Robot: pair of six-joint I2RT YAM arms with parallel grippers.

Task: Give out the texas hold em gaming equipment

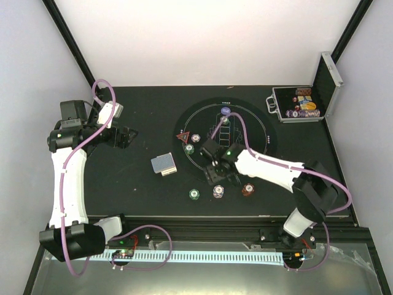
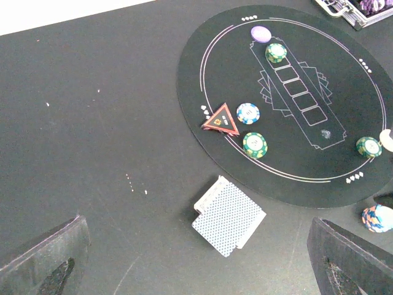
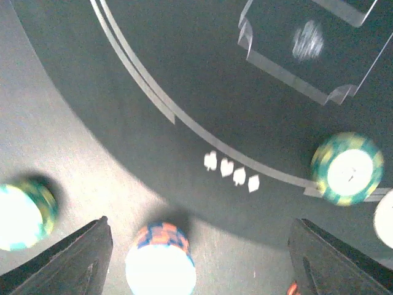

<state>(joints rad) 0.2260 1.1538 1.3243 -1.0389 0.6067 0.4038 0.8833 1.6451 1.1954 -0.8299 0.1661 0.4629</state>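
The left gripper (image 1: pixel 126 136) hovers well left of the round mat (image 1: pixel 261 132), its fingers (image 2: pixel 46 261) spread wide with nothing between them and cut off at the bottom corners of its wrist view. The deck of cards (image 1: pixel 163 164) lies on the tabletop (image 1: pixel 141 110) beside the mat, near the red triangle (image 1: pixel 182 137). The right gripper (image 1: pixel 216 171) is over the mat's near rim with its fingers parted. Between them sits an orange-and-blue chip (image 3: pixel 161 261), touching neither, its face glared white. A green chip (image 3: pixel 21 212) is blurred, and a white disc (image 3: pixel 385 218) is cropped.

The left arm (image 1: pixel 64 178) and right arm (image 1: pixel 270 169) have white shells, black joints, dark jaws and mauve cables (image 1: pixel 78 153); a green light (image 1: pixel 228 153) shows on the right wrist.
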